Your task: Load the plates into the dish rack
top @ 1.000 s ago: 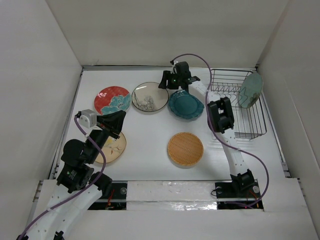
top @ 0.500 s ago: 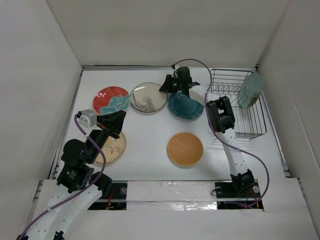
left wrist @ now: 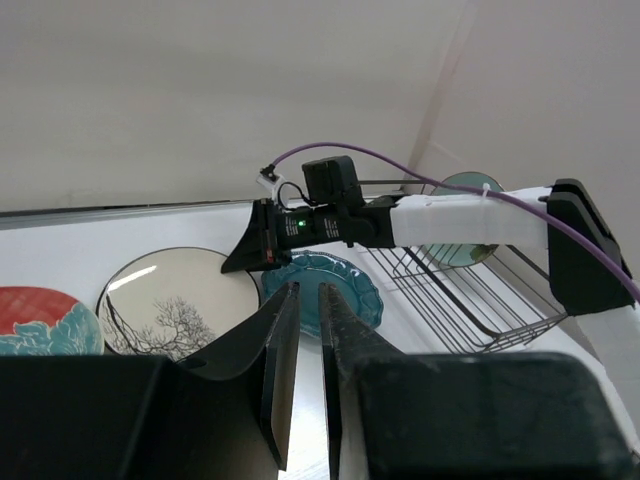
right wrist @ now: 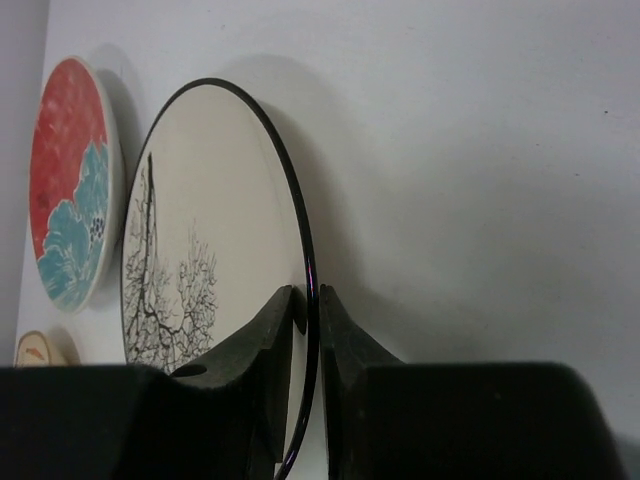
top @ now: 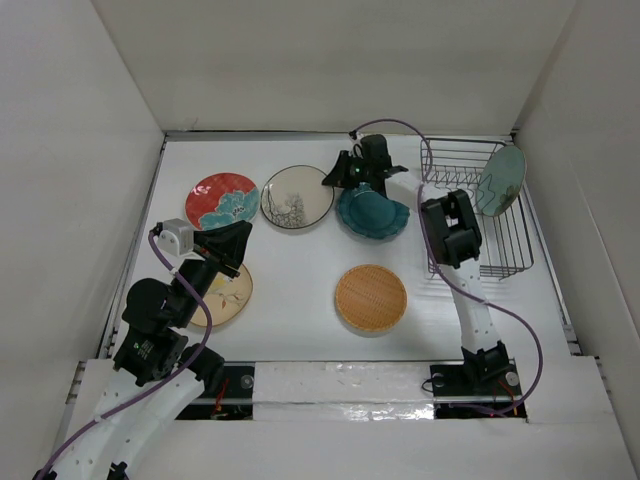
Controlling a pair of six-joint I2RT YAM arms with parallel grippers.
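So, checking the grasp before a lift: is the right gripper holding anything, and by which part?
Yes: the right gripper pinches the cream sketch plate by its rim.

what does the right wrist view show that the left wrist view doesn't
Only the right wrist view: the right fingers closed on the rim of the cream sketch plate, plus a sliver of the tan plate. Only the left wrist view: the dish rack with the pale aqua plate standing in it, the dark teal plate and the right arm. Both: the cream sketch plate and the red-and-teal plate.

One plate [top: 500,180] in dish rack [top: 497,252]
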